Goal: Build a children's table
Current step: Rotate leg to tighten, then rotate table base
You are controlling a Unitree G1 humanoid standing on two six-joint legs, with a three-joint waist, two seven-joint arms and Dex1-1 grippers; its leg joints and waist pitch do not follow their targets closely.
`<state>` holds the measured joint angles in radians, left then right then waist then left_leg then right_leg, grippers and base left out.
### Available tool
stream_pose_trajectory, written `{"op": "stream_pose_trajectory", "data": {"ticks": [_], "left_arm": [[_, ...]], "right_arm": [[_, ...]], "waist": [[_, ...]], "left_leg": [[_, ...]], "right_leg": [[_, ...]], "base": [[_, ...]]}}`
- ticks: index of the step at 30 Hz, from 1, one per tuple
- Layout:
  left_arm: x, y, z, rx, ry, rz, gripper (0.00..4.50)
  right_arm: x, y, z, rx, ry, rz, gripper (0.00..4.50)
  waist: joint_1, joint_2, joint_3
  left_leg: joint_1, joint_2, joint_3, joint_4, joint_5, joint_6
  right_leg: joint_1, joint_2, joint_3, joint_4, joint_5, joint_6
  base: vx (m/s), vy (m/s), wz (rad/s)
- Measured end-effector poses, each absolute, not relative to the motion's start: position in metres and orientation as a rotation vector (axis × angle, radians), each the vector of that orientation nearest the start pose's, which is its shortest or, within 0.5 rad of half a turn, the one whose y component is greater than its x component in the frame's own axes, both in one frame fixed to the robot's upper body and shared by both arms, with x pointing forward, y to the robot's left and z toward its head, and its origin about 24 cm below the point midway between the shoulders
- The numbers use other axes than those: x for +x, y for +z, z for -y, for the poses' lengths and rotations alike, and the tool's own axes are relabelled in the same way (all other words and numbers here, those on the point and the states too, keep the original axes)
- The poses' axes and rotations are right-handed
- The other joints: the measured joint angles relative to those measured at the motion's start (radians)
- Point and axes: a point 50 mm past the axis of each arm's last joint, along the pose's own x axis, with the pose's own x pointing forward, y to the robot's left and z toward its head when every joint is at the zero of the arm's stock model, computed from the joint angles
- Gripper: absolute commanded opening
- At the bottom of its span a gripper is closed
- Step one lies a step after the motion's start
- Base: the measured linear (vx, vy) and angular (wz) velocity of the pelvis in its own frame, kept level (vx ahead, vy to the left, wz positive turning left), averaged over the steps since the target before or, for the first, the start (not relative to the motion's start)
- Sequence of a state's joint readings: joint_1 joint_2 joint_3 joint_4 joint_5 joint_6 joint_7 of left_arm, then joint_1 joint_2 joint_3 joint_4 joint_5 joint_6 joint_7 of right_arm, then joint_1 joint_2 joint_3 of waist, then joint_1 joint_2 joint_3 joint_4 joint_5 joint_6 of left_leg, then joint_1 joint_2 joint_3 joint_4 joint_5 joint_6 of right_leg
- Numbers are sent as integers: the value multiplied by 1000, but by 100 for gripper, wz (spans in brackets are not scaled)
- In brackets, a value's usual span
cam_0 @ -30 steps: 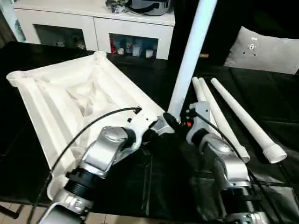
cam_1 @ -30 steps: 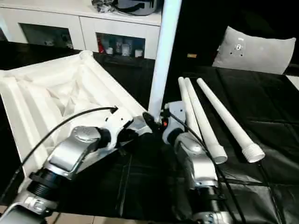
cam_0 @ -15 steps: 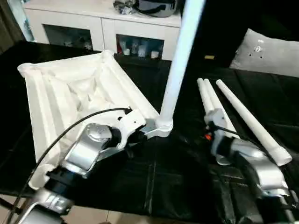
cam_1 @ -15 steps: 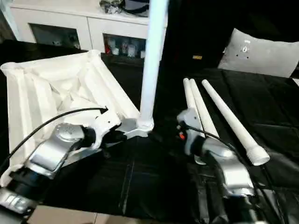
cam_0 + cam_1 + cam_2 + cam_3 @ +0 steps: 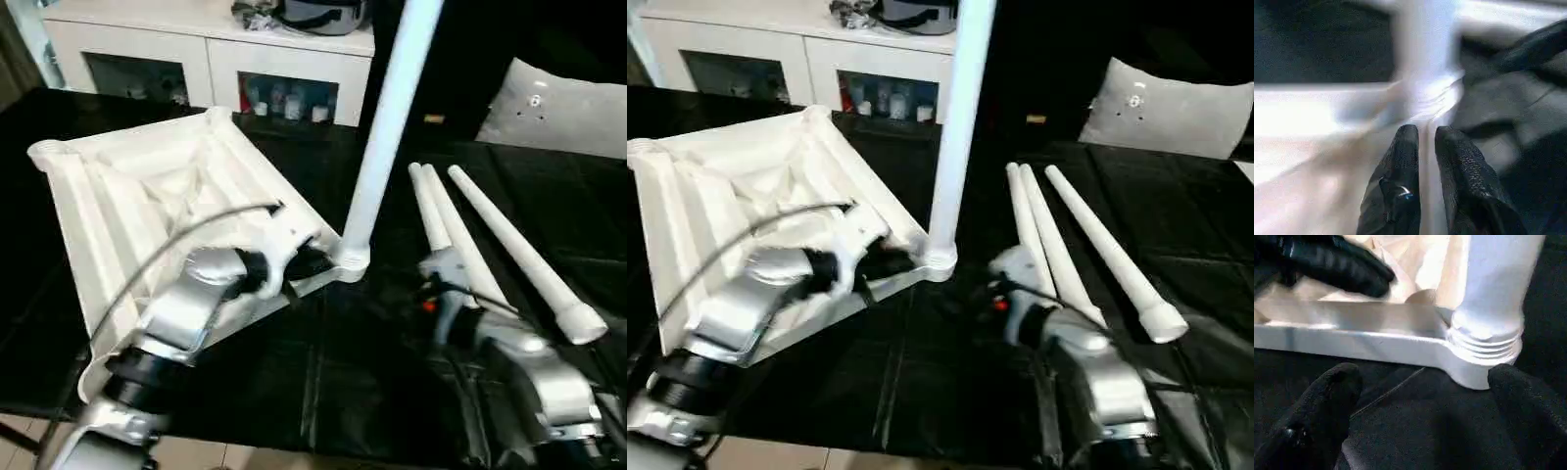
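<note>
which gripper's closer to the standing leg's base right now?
Left. The left gripper sits on the table top's edge right beside the socket that holds the standing leg. The right gripper is off to the side, by the loose legs.

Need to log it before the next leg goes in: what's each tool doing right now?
Left tool: nearly closed on the rim of the white plastic square tabletop.
Right tool: open, holding nothing.

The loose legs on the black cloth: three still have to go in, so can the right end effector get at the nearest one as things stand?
Probably yes. The right end effector is open and empty, and the nearest loose leg lies bare on the black cloth just beside that arm, with nothing lying over it.
</note>
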<state>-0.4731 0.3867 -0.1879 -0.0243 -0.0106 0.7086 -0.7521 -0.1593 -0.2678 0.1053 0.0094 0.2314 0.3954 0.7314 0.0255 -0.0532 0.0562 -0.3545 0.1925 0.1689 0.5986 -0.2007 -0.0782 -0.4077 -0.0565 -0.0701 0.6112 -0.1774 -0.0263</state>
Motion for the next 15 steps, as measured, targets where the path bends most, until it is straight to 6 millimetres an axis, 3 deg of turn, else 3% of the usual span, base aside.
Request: {"op": "stream_pose_trajectory", "data": {"ticks": [4,9,13,15], "left_arm": [[301,110,-184,412,-610,-485,75],[292,115,-223,509,-446,-561,38],[273,123,-272,686,-241,-683,8],[272,128,-281,707,-181,-682,3]], "right_arm": [[263,43,116,23,870,-304,450],[267,40,103,9,877,-316,450],[268,32,92,-11,860,-352,450],[268,30,90,-20,858,-362,450]], "waist": [[2,0,0],[14,-2,0],[3,-8,-1],[7,-8,-1]], "left_leg": [[3,0,0,0,0,0],[2,-1,-1,0,0,0],[3,0,-1,-1,0,-1],[3,0,-1,-1,0,0]], "right_leg": [[0,0,0,-1,0,0],[1,-1,1,-1,0,0],[0,1,1,-1,0,0],[0,0,1,-1,0,1]], "base": [[0,0,0],[0,0,0],[0,0,0],[0,0,0]]}}
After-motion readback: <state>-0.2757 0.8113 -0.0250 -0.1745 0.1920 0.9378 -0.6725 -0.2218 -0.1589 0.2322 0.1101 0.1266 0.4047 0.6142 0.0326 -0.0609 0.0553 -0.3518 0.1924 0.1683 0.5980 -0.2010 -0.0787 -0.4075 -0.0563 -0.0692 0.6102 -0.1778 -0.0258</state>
